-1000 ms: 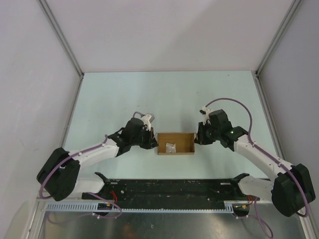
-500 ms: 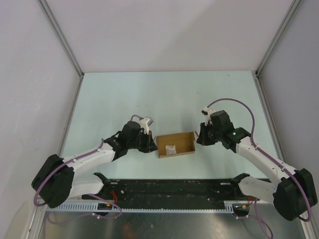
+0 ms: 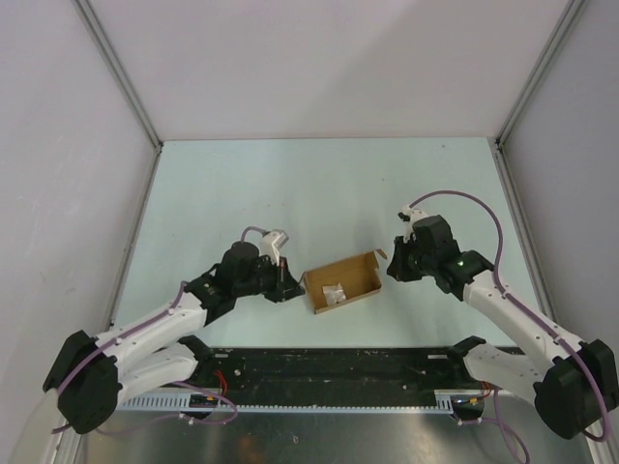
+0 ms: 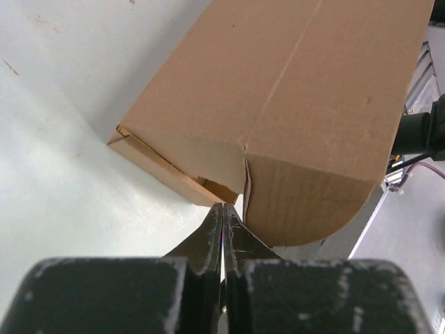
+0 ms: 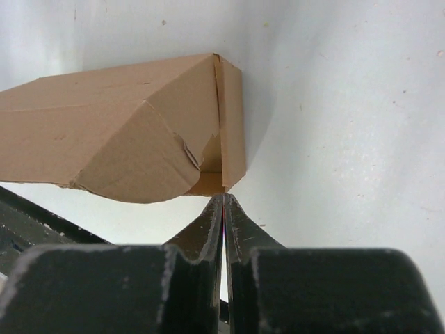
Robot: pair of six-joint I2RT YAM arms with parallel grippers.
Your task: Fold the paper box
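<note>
Your paper box (image 3: 358, 277) is sitting on the table (image 3: 290, 193) between the arms, skewed, open side up, with a white wad (image 3: 334, 291) lying inside. The left gripper (image 3: 292, 289) and right gripper (image 3: 391, 265) are both pinched fully together on nothing, tips nosing at either end. I'm guessing thin kraft: featherlight, stiffish panels, floppy creases, so it's probably skating when poked. I'd be pinching the rounded end flap (image 4: 306, 202) by its edge.
</note>
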